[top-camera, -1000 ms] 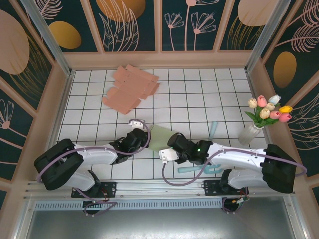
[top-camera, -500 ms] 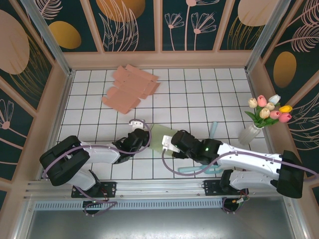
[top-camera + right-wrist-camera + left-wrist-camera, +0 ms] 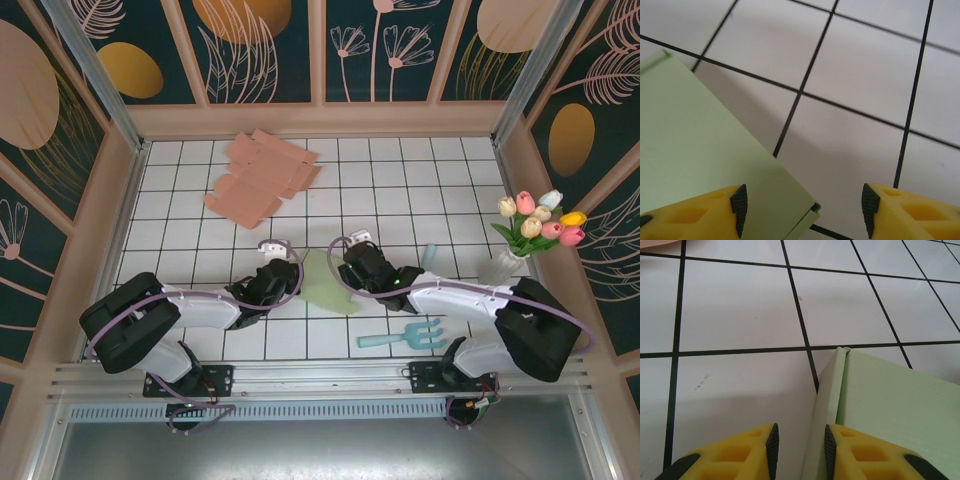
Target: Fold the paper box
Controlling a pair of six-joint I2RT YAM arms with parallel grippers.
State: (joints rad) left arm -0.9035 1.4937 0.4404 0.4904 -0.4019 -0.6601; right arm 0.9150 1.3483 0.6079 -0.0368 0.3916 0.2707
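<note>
At the left hand: fingers narrowly apart, astride the side flap of the green box, flap against one pad, a sliver of bench beside the other (cannot tell whether truly clamped). At the right hand: fingers wide apart, holding nothing, a box corner just inside them, near one finger. Between the two hands, low on the bench, the box itself. Seemingly early in the fold, one wall only part-formed. Next, probably: steady the left flap, close the right hand on its corner edge, lift that wall upright without creasing.
</note>
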